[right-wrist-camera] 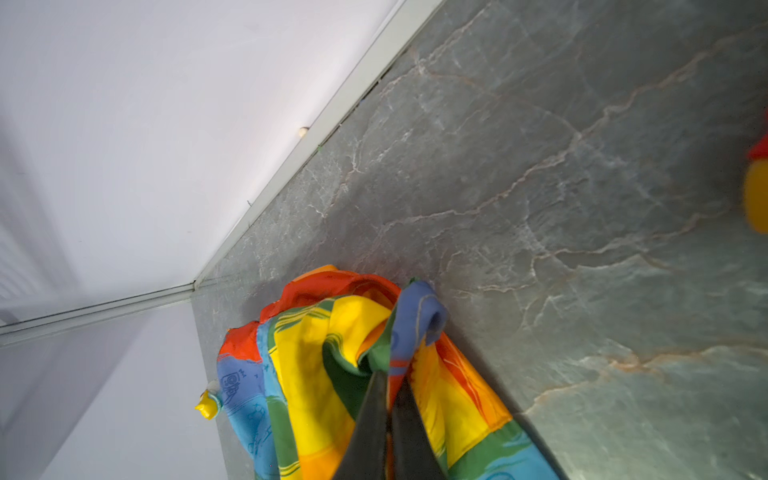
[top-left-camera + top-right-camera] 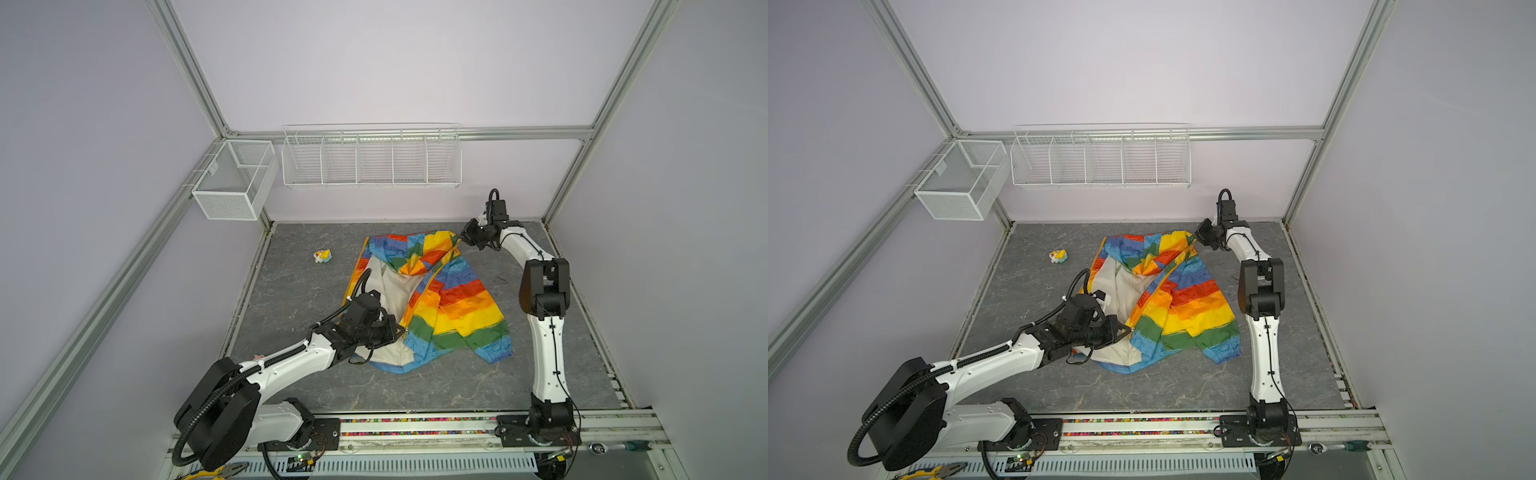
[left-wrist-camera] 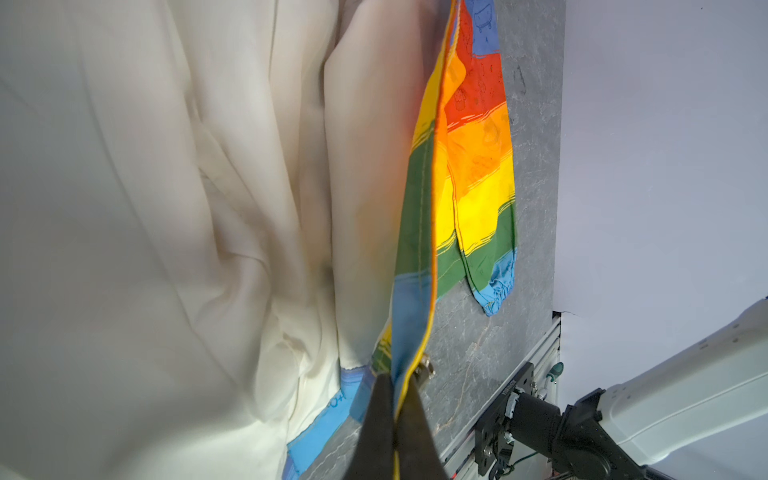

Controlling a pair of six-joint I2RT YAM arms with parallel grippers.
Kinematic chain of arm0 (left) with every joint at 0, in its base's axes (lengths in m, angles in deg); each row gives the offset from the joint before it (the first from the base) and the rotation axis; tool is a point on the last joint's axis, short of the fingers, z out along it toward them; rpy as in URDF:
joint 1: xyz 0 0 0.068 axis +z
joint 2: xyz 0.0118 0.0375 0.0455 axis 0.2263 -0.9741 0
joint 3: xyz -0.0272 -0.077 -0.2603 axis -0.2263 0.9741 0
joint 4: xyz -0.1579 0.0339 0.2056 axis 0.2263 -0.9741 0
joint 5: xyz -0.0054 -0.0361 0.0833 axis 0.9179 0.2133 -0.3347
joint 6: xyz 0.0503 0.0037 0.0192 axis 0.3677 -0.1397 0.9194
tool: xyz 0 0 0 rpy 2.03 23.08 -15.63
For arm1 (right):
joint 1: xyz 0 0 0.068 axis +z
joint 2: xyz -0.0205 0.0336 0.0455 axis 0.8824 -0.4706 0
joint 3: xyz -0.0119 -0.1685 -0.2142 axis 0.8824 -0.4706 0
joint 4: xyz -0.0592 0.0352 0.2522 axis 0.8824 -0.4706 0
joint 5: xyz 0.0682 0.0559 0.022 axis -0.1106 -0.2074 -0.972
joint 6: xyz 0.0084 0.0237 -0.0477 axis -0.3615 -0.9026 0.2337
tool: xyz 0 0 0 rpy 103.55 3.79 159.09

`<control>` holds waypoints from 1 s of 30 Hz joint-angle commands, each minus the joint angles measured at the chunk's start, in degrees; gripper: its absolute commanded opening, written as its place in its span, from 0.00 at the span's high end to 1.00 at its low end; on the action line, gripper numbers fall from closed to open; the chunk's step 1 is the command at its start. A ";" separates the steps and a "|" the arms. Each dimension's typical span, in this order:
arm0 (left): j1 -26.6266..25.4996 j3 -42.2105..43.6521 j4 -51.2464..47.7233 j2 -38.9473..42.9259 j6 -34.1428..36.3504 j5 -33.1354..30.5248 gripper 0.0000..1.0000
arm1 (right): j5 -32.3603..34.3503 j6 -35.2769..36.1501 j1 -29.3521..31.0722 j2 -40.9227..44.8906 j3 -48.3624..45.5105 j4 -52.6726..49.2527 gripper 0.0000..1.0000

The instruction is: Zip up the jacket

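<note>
Left hand point(image 2: 401, 330), forearm low, pinches the jacket point(image 2: 461, 299) hem (right hand point(image 2: 460, 241), reaching far, clamps its top).

There is one jacket point(image 2: 453, 299) on the one tabletop point(image 2: 415, 386). In both top views, one small toy point(image 2: 322, 255) sits left of the jacket, well apart from it. Two arms reach the jacket, one claw each: the left claw point(image 2: 402, 330) at its near edge and the right claw point(image 2: 460, 243) at its far corner. Behind the jacket, two baskets hang on the wall: one mesh basket point(image 2: 232, 195) and one long wire rack point(image 2: 370, 183) with five compartments. In front of the jacket, past the tabletop, lie two hand tools: one pair of pliers point(image 2: 224, 471) and one green-handled tool point(image 2: 623, 447).
</note>
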 commanded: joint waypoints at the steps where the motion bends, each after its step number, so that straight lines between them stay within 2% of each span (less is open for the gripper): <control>1: -3.81 -4.44 -5.00 -1.25 4.88 -0.24 1.00 | -0.79 2.29 -1.13 3.15 -0.01 -2.19 0.93; 9: -14.48 -18.34 -11.94 -8.63 12.67 -0.84 1.00 | -1.20 8.40 -6.32 12.51 -3.01 -9.69 0.93; 15: -22.04 -30.14 -14.34 -17.00 15.86 0.15 1.00 | 0.97 13.71 -10.16 16.97 -3.10 -16.87 0.93; 18: -24.19 -34.29 -14.25 -21.77 16.09 0.58 1.00 | 1.67 15.43 -10.72 17.80 -3.02 -18.73 0.93; 24: -23.98 -32.67 -9.15 -22.23 13.39 -1.33 1.00 | 0.46 16.25 -9.51 17.14 -2.51 -18.91 0.93; 30: -19.79 -21.03 -0.36 -15.52 7.52 -2.68 1.00 | -0.92 14.93 -6.14 12.62 2.69 -19.00 0.93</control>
